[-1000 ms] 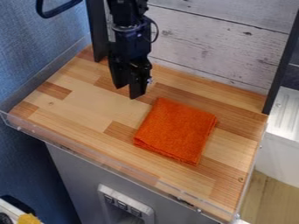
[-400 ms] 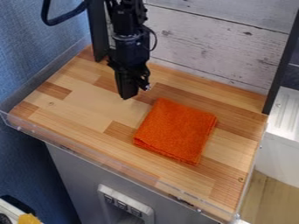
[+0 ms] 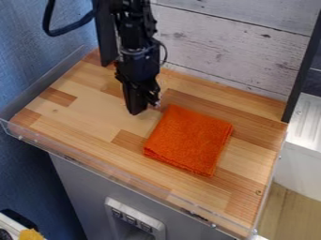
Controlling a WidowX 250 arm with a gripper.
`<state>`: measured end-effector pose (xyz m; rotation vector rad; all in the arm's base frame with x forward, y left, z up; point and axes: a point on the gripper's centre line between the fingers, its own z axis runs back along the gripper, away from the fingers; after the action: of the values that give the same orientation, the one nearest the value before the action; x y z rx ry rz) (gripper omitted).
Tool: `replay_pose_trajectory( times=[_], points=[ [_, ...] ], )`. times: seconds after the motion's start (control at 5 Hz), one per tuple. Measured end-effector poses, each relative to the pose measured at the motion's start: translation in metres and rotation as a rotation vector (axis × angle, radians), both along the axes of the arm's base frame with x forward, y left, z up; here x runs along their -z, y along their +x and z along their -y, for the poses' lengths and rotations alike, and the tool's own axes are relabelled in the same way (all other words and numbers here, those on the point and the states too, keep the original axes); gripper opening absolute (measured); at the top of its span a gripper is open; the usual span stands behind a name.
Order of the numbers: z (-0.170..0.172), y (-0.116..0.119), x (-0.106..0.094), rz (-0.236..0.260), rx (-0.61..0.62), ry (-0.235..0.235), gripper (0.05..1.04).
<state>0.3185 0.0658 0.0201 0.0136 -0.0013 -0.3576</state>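
The black gripper (image 3: 135,110) hangs down from the top edge, left of the middle of the wooden surface. Its tip is a short way to the left of the upper left corner of an orange folded cloth (image 3: 189,140), apart from it. The cloth lies flat and squarish, a little right of centre, with its layered edge toward the front. From this angle the fingers appear as one dark shape, and I cannot tell whether they are apart or closed.
The wooden counter (image 3: 87,105) has a clear plastic rim (image 3: 113,169) along its front. Behind it stands a whitewashed plank wall (image 3: 225,51), with dark posts at both sides. A white tray-like fixture (image 3: 307,122) is beyond the right edge.
Between the first two frames, the gripper's two visible fingers turned or came together into one shape. The gripper has since moved slightly down toward the front. The cloth has stayed still.
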Motion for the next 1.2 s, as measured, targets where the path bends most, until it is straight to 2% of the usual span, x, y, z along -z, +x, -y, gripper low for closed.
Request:
replay_pose_trajectory(
  times=[0.2,0.8,1.2],
  points=[
    [-0.005,0.000,0.009,0.001,-0.009,0.001,0.059],
    [0.011,-0.009,0.014,0.008,-0.167,-0.006,0.058],
    [0.038,-0.026,0.013,-0.039,-0.262,-0.006,0.058]
  ],
)
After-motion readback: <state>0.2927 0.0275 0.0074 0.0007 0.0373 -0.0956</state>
